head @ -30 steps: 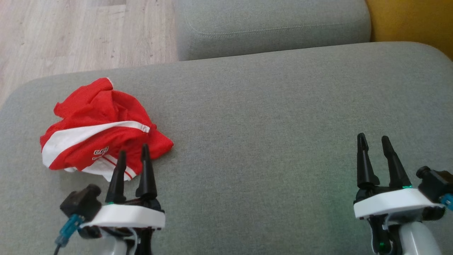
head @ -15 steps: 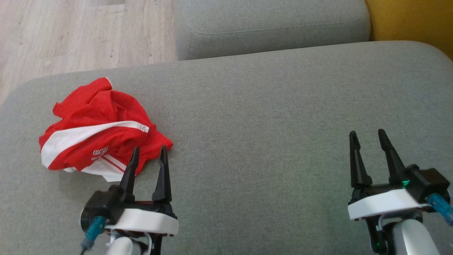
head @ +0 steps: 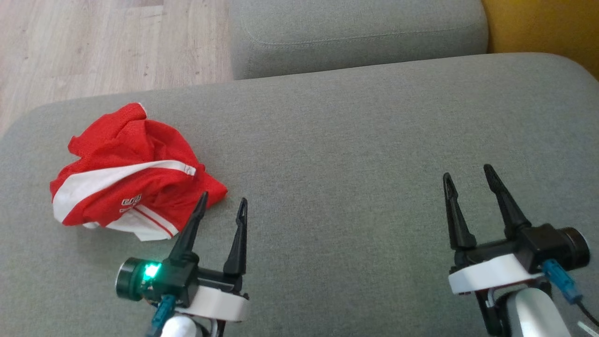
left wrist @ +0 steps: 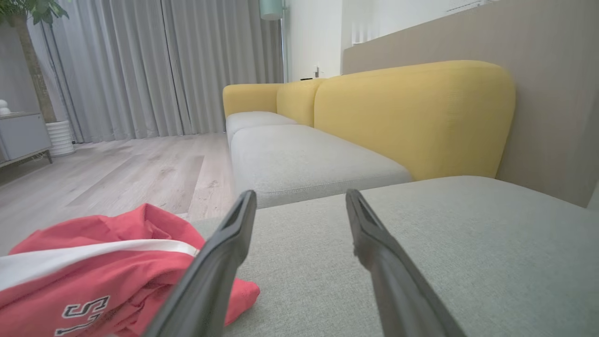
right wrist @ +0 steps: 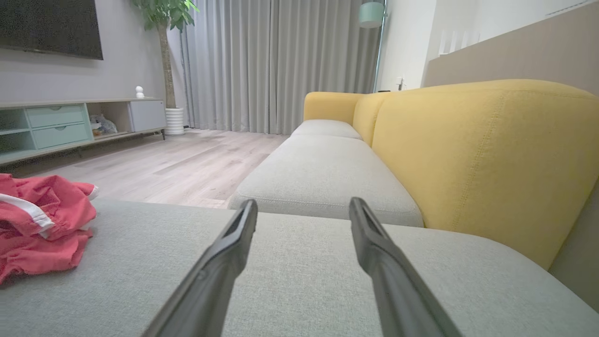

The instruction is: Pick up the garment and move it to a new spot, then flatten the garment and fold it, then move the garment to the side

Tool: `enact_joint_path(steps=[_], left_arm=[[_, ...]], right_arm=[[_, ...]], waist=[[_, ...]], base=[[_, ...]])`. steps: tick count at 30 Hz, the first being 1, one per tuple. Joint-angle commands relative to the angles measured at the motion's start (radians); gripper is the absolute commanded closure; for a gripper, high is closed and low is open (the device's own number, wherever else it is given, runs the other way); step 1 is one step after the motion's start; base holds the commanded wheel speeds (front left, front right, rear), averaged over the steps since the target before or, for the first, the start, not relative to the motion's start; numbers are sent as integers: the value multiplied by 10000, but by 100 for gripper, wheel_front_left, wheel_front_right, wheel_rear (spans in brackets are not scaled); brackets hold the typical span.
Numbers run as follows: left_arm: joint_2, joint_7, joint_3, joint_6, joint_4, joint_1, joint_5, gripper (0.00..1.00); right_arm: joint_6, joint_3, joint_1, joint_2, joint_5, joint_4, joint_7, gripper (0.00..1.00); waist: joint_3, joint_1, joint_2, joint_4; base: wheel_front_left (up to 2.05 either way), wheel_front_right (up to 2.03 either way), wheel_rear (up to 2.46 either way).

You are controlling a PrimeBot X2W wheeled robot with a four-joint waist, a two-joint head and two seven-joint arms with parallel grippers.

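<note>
The garment (head: 126, 175) is a red shirt with white stripes, crumpled in a heap at the left of the grey sofa cushion (head: 351, 140). It also appears at the lower left of the left wrist view as the garment (left wrist: 93, 271) and at the far left of the right wrist view as the garment (right wrist: 42, 224). My left gripper (head: 222, 202) is open just right of the heap's near corner, with nothing between its fingers. My right gripper (head: 468, 171) is open over bare cushion at the right, far from the shirt.
A second grey seat cushion (head: 355, 32) lies beyond the near one, with a yellow backrest (head: 543, 28) to the right. Wooden floor (head: 93, 47) runs past the cushion's far left edge. A low cabinet (right wrist: 70, 126) and a potted plant (right wrist: 166, 28) stand across the room.
My left gripper has shifted right, off the shirt's edge, and rolled a little, its wrist camera still facing forward. My right gripper has drifted left and slightly forward. The shirt has not moved.
</note>
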Motion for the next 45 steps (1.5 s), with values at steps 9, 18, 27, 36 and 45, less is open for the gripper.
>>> enact_joint_path(steps=[9,18,27,36,45], left_arm=[[-441,-435,922,29,-206,-304,-178,0],[-779,-653,1336,-319,464,-51,265,0],[-955,-653,1597,-524,754,-58,388,0],[-1005,-653,1656,-622,934,-27,398,0],[-1013,-653,1976,-476,959,63,369,0]], right_arm=[[-7,-194,-311,-91,818,-204,-425,0],[-7,-208,-164,-96,1567,683,-642,0],[-7,-62,-298,-96,2158,1328,-642,0],[-7,-49,-322,-96,2167,1297,-642,0],[-7,382,-222,-96,2340,1226,-642,0]], waist=[[34,-1,0,75],[3,-1,0,70],[-65,-1,0,70],[-123,-1,0,211],[-254,-1,0,807]], base=[[0,0,0],[0,0,0],[0,0,0],[0,0,0],[0,0,0]])
